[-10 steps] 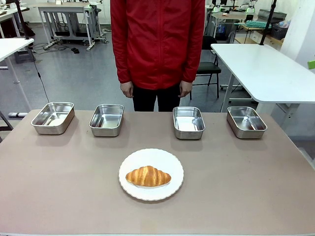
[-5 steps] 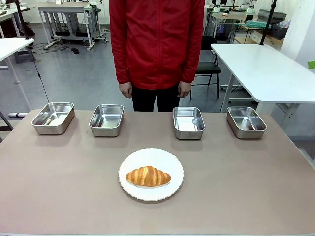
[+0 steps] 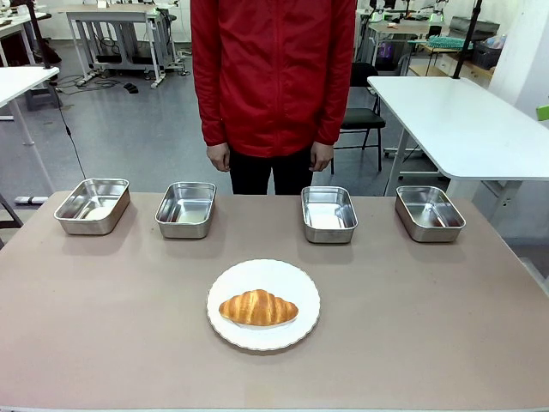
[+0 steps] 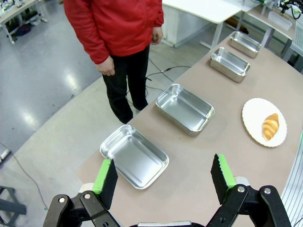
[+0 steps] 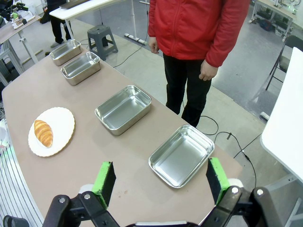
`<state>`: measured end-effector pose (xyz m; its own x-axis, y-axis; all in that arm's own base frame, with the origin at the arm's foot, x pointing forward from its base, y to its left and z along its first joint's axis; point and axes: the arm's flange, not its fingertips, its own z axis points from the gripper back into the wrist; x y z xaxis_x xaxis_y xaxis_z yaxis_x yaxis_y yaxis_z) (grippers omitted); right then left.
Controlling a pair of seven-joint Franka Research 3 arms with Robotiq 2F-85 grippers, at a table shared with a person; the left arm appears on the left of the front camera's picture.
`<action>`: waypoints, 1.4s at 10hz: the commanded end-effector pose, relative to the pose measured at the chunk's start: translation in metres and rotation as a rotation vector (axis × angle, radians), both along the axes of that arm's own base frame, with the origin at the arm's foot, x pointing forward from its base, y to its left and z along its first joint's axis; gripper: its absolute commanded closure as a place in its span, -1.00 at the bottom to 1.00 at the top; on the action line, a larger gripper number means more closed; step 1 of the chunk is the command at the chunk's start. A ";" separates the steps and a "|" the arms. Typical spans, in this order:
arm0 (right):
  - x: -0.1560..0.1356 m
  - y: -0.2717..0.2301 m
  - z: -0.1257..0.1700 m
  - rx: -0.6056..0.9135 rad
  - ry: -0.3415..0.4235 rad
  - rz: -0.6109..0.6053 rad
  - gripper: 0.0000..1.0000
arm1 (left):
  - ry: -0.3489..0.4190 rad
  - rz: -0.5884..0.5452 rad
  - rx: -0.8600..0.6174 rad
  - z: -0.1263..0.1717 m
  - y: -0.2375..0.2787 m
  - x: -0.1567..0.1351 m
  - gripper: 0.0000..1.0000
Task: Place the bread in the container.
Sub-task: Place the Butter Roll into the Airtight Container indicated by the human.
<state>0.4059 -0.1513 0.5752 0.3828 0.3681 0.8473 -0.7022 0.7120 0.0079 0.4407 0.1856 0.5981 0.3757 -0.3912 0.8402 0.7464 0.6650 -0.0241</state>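
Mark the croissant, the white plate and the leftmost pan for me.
croissant [image 3: 258,307]: front view, middle of its ridged top.
white plate [image 3: 300,279]: front view, bare upper-right rim area.
leftmost pan [image 3: 90,223]: front view, near side wall.

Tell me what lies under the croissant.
The croissant lies on a round white plate, which rests on the brown table. The patch of plate directly beneath the croissant is covered, so anything there cannot be seen.
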 end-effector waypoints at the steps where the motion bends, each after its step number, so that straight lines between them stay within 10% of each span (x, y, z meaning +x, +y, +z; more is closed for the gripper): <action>1: 0.001 0.000 0.000 0.008 -0.008 0.005 -1.00 | -0.002 0.001 -0.002 0.001 0.000 -0.001 -1.00; 14: 0.001 0.000 0.000 0.008 -0.008 0.005 -1.00 | -0.002 0.001 -0.002 0.001 0.000 -0.001 -1.00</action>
